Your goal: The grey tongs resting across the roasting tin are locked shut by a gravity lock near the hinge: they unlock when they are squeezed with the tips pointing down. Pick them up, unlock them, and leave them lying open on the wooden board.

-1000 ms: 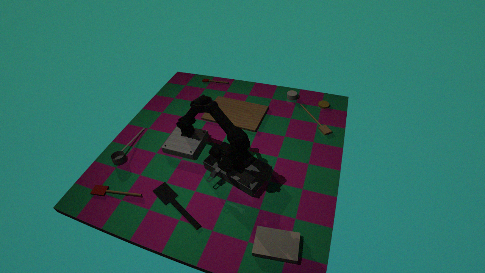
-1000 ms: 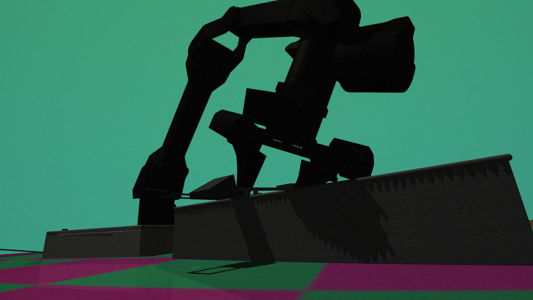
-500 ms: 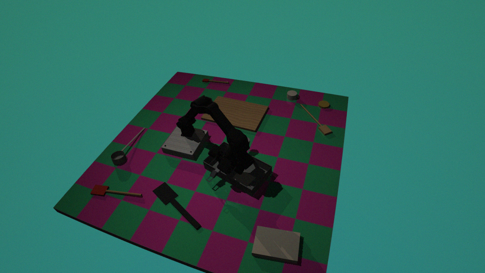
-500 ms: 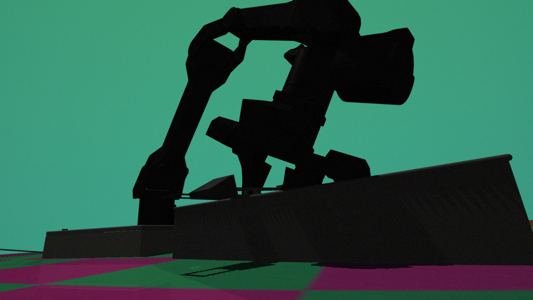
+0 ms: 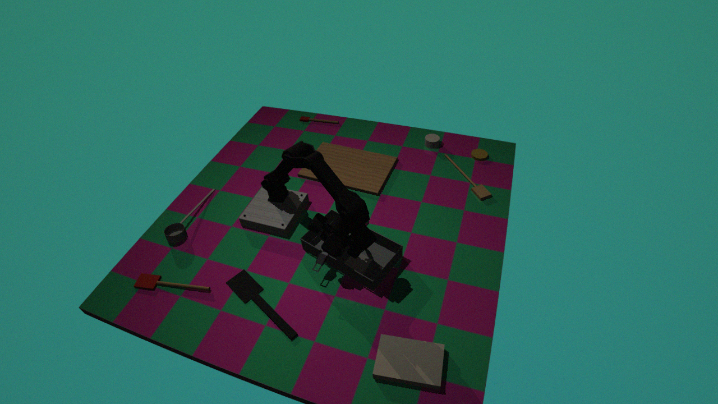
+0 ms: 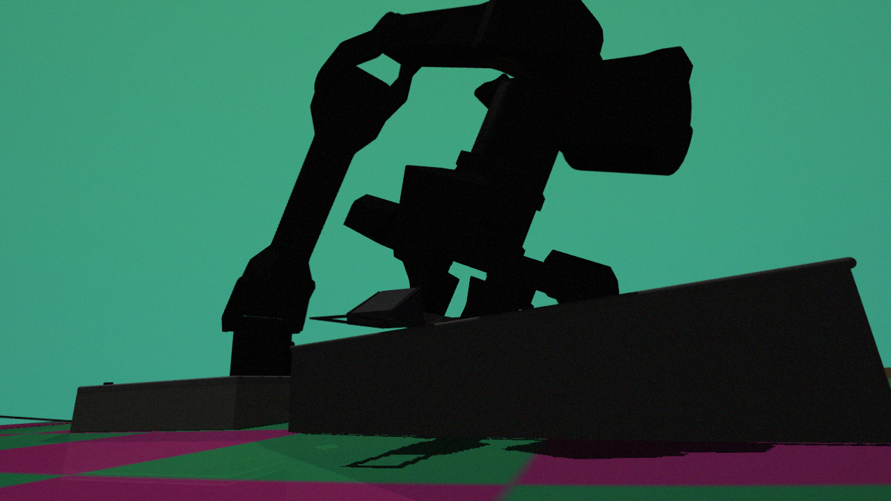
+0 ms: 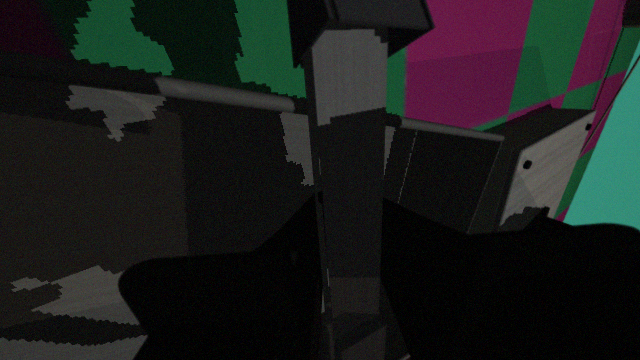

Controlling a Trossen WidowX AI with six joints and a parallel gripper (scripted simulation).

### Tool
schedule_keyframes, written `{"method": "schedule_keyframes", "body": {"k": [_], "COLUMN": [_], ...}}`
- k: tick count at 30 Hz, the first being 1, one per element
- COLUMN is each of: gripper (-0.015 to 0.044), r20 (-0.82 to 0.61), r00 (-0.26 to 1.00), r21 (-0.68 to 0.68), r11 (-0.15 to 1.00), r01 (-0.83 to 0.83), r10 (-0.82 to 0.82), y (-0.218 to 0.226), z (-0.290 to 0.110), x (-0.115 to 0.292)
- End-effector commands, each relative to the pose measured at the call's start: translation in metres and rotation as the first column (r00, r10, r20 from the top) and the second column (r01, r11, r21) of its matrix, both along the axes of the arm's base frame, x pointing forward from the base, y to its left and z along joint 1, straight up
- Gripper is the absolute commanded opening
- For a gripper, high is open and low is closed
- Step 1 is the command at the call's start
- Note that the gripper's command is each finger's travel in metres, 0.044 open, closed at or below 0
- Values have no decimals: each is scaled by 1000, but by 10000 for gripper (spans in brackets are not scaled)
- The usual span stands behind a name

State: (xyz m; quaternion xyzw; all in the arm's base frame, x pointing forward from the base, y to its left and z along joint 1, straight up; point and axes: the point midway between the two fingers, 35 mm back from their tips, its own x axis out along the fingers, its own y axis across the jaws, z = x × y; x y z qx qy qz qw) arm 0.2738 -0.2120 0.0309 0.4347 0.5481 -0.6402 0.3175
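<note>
1. Big checked mat (image 5: 454, 261) in green and pink, spread flat under everything.
2. Black arm (image 5: 331, 183) on a grey base block (image 5: 261, 221), bent over and reaching down to the roasting tin.
3. Wooden board (image 5: 368, 168) flat on the mat behind the arm, well apart from the tin.
4. Dark roasting tin (image 5: 386, 253) just beside the base block, under the end of the arm.
5. Grey slab (image 5: 409, 361) near the front edge of the mat.
6. Black spatula (image 5: 261, 301) flat on the mat, in front of the tin.
7. Grey tongs (image 7: 347, 150) across the tin's rim (image 7: 225, 94), one end sticking out past it over the mat.
8. Gripper (image 7: 350, 260) squeezed tight on the tongs, one black finger (image 7: 240, 295) on each side, touching the grey bar.
9. Small things far off around the mat: a little pot with a long handle (image 5: 175, 233), a red spatula (image 5: 148, 281), a wooden spatula (image 5: 479, 191), a grey puck (image 5: 432, 140) and a brown disc (image 5: 479, 154).
</note>
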Motion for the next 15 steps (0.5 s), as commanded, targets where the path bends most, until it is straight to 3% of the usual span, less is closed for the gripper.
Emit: {"method": "schedule_keyframes", "body": {"k": [1, 6, 15], "gripper": [-150, -150, -150], "r20": [17, 72, 78], "r00": [1000, 996, 996], "r21": [-10, -44, -47], "r11": [1000, 998, 998], "r01": [-8, -39, -39], "r10": [8, 42, 42], "y": [0, 3, 3], "z": [17, 74, 77], "x": [1, -4, -4]}}
